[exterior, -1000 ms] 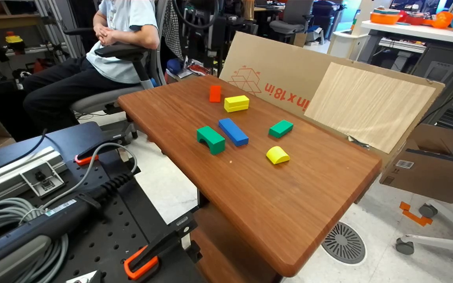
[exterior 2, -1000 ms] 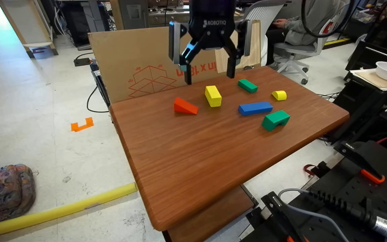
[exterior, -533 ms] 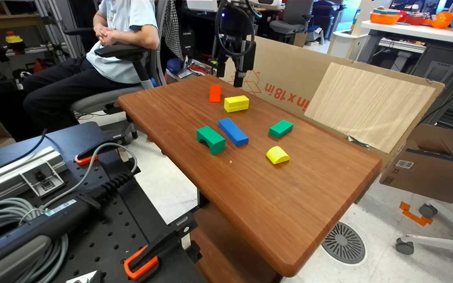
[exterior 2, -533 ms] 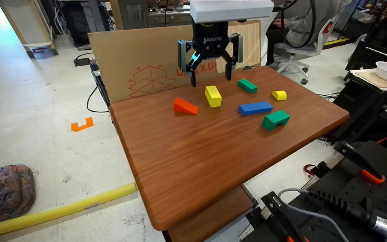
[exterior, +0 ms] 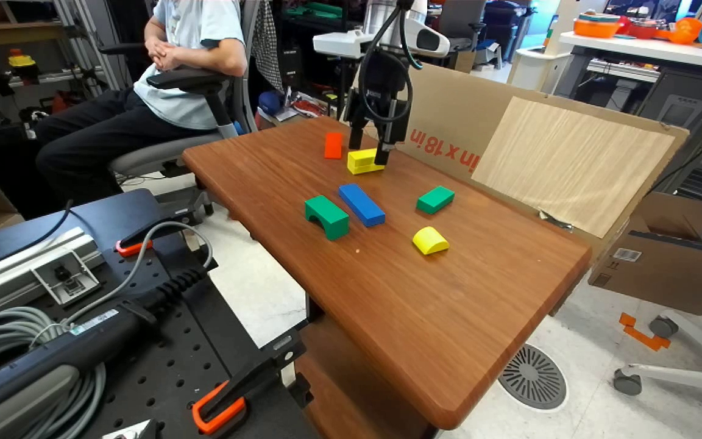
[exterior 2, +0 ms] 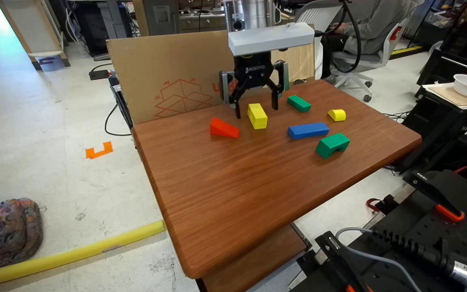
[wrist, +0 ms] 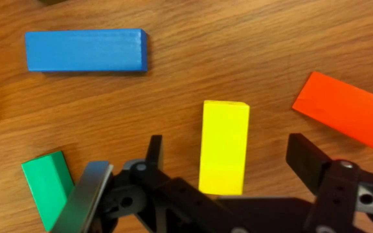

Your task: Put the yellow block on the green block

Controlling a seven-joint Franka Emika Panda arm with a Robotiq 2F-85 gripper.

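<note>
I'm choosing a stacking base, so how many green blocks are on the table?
2: a green arch beside the blue block, and a plain green block nearer the cardboard. None seems hidden.

Working remotely, I take this for a robotics lab with a workshop feel. Beside the wooden desk (exterior: 448,329) in an exterior view I see a black board (exterior: 168,378) dotted with holes, an orange-handled clamp (exterior: 259,369) at its edge and grey cable (exterior: 7,320) coiled on top. My robot arm (exterior 2: 253,16) hangs over the desk, and a big cardboard sheet (exterior 2: 168,61) stands along one side. A person (exterior: 189,91) sits in a grey office chair (exterior: 156,157). The hard pale floor (exterior 2: 75,174) has orange tape (exterior 2: 100,151) on it and a round grate (exterior: 532,377) set in. Bright bowls (exterior: 596,28) on a white counter (exterior: 662,49) give one corner a kitchen look.
</note>
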